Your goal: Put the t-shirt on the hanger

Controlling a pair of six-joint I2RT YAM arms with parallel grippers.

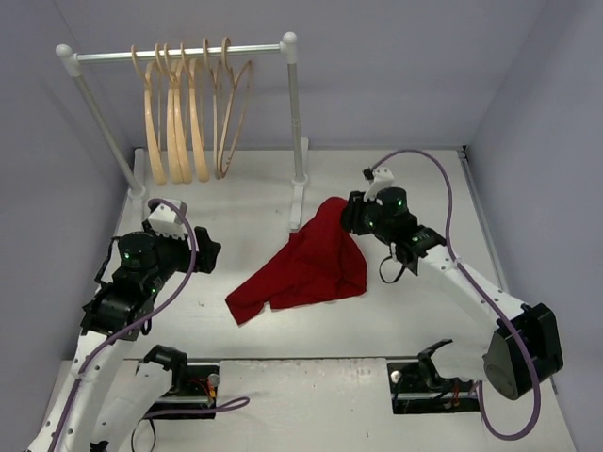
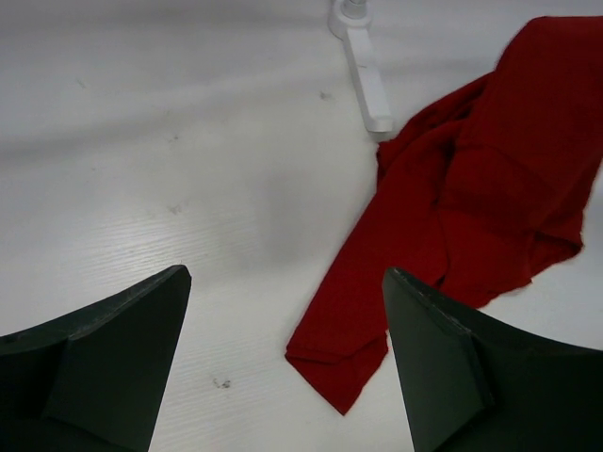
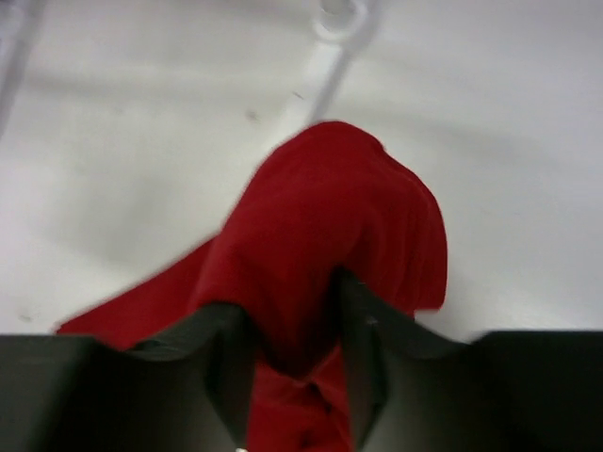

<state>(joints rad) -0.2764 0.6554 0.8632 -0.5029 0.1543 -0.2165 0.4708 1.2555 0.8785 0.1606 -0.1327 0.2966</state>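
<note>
At the right gripper: a bunched fold of the t-shirt between the two fingers, cloth touching both inner faces, jaws partly apart. Cannot tell from the blurred wrist view whether pinched or lying loose there. From above, gathered into a peak at that gripper, near the foot of the rail stand. From there, draped down and leftward across the desk to a narrow crumpled tail near the middle. Flat nowhere; neck and shoulders not to be made out.

At the left gripper: spread wide, nothing between the fingers, poised over bare desk just left of the tail end of the cloth, not touching it.

Further out: about five pale wooden hangers on the rail at the far left, well apart from the garment and from both arms, none off the rail.

Judged an early step: sorting out the garment on the desk, no hanger touched yet. Next, most likely: spread or re-grasp the cloth to find the neck opening or a shoulder, bring the left gripper onto the free end for a two-point hold, then fetch one hanger off the rail. Calls for a grip on a seam or single layer, not a wad, and for care near the stand's foot.
</note>
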